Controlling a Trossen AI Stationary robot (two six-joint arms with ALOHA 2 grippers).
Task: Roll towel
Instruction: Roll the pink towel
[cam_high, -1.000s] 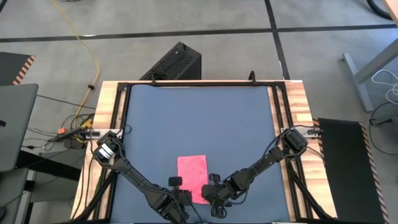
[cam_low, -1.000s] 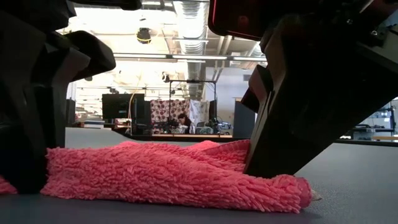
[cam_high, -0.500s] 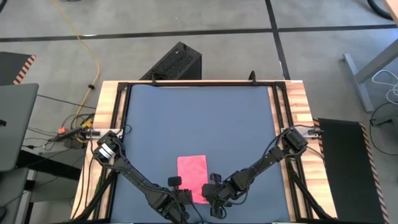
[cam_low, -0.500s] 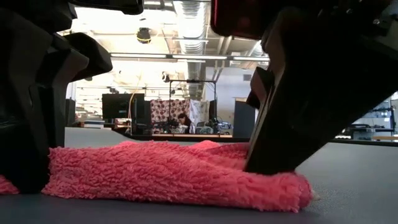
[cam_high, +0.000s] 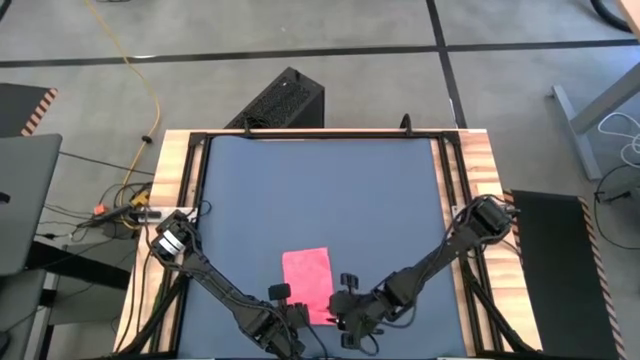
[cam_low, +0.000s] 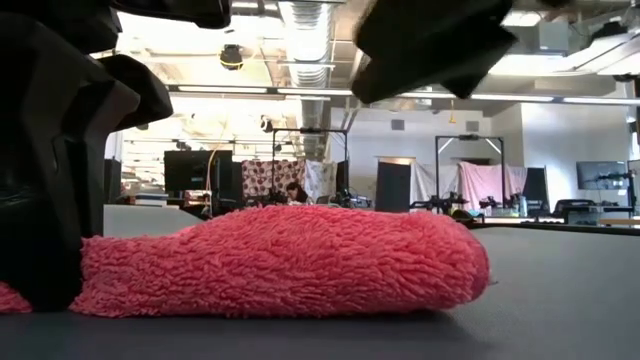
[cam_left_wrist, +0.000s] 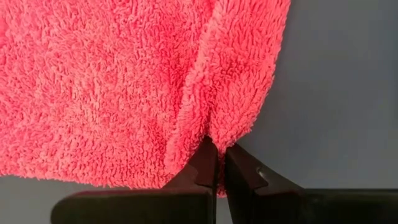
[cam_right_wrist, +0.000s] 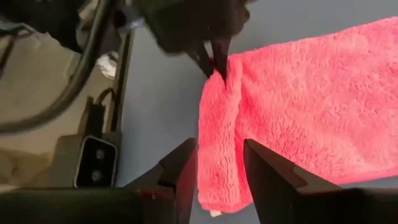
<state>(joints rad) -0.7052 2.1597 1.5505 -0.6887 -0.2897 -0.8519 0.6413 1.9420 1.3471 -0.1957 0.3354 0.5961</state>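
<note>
Left pincer (cam_left_wrist: 216, 163) is clamped on the near folded edge of the small, fluffy bright pink towel (cam_high: 308, 278), which lies on the dark grey mat (cam_high: 320, 190) near the tabletop's front edge; right pincer (cam_right_wrist: 219, 163), fingers parted and empty, hovers just above the towel's near right corner

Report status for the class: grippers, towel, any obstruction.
Left gripper shut on towel, near edge. Right gripper open, lifted clear above it. Near edge folded over, roll barely started. Nothing in the way.
</note>
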